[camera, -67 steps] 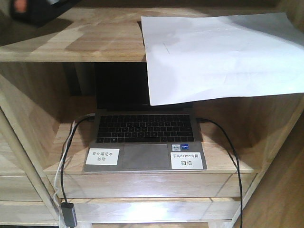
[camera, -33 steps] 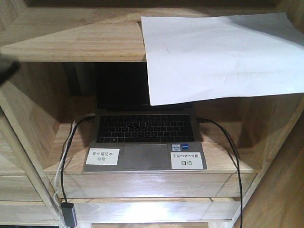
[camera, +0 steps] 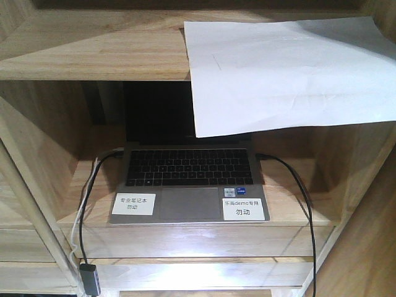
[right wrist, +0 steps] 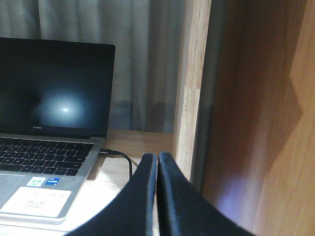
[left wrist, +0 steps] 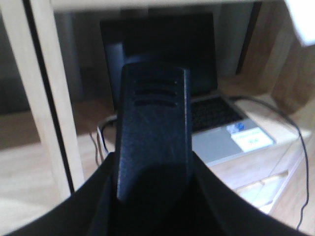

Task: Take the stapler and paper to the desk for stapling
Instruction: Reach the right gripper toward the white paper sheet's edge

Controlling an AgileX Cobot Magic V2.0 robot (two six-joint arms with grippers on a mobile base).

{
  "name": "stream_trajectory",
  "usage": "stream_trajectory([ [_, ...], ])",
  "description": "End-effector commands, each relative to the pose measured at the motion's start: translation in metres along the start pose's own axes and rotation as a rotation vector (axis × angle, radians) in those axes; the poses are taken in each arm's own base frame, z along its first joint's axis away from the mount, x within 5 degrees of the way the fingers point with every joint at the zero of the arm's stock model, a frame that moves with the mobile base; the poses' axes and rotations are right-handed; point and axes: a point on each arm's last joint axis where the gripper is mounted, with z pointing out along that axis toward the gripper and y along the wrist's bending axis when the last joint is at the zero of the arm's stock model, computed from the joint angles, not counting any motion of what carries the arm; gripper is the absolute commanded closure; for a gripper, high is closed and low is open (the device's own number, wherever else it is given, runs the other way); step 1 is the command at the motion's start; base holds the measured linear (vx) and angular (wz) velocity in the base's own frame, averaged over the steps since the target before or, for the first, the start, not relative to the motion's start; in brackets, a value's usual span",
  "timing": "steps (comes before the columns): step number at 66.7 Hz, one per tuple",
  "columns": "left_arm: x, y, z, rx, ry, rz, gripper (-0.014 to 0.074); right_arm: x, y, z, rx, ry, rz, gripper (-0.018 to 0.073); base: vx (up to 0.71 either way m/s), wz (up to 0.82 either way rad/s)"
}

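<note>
Left wrist-mounted view is filled at its near edge by the left gripper (left wrist: pixel 152 169). Its dark fingers rise on either side of the stapler (left wrist: pixel 152 113) and clamp it between them. The stapler is blurred and black, pointing away from the camera, with three short grooves across its far end. Beyond it an open laptop (left wrist: pixel 224 128) sits in a compartment of the shelving unit (left wrist: pixel 49 98), its screen dark. A white corner of the paper (left wrist: pixel 302 17) shows at the top right.

In the right wrist-mounted view the right gripper (right wrist: pixel 157 158) has its two black fingers pressed together, with only a thin slit between them and nothing held. It hangs near the laptop's right side, beside a wooden upright of the shelving. Past the fingertips the right cable (right wrist: pixel 120 157), black, plugs into the laptop's edge. The right label (right wrist: pixel 37 201) lies on the palm rest, and a grey curtain (right wrist: pixel 142 49) hangs behind.

In the exterior front-facing view a small dark adapter (camera: pixel 88 277) sits nearest, at the lower left. The left cable (camera: pixel 86 198) and a white cable (camera: pixel 75 232) climb from it towards the laptop. The left label (camera: pixel 133 203) and the right label flank the trackpad. The right cable loops down over the shelf's front edge. Above, the paper lies on the upper shelf towards the right. Its near part overhangs the shelf's front edge and droops across the top of the laptop's screen.
</note>
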Motion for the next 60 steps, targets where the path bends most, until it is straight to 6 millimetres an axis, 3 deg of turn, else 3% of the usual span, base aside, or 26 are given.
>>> stream_trajectory([
  [1, -0.0075, -0.0009, -0.0058, 0.019, -0.138, -0.002, 0.0603, 0.0006, 0.0008, 0.0, -0.006, -0.057, -0.008, 0.0568, 0.0, 0.0],
  [60, -0.0031, -0.0005, -0.0078, 0.019, -0.142, -0.006, 0.0603, 0.0002, 0.0008, 0.0, -0.007, -0.062, -0.008, 0.0568, 0.0, 0.0],
])
